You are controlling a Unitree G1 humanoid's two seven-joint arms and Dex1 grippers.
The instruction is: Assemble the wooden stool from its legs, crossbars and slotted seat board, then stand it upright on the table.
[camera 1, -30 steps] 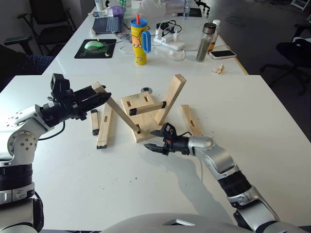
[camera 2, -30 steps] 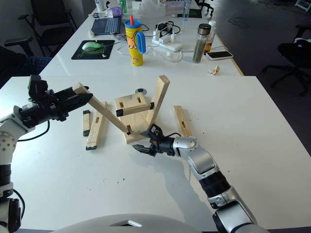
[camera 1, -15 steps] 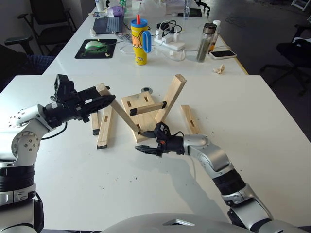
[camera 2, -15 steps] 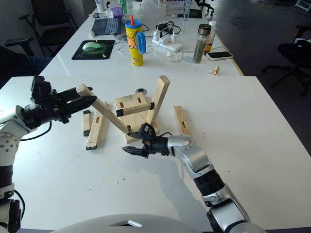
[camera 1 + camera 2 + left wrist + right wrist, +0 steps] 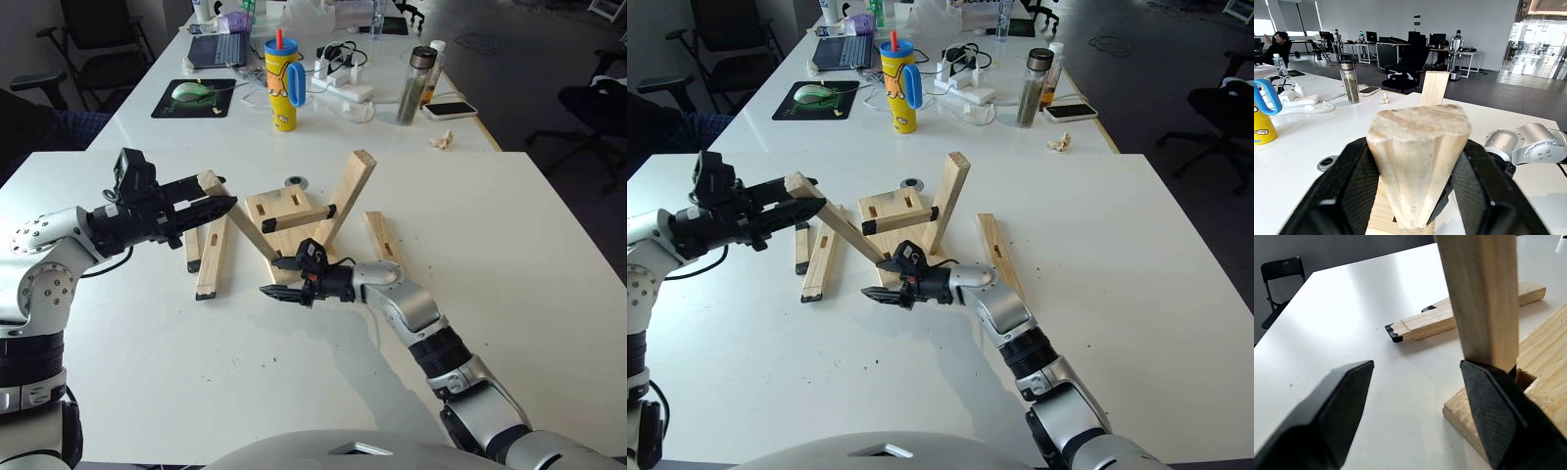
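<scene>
Pretty bright all round, flat overhead office light on the white desk (image 5: 549, 255). Shadows are soft and grey, and the biggest one pools under the right arm (image 5: 423, 325) toward the near edge. The right wrist view has a pale sheen across the desk top. In the left wrist view the glass wall (image 5: 1542, 44) at the back is blown out, and the wooden leg (image 5: 1418, 152) bulges, sitting so close to the lens.

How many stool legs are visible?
4: one leg in the left pincer, slanting into the seat board; one standing tilted on it; one lying left of it; one lying right.
</scene>
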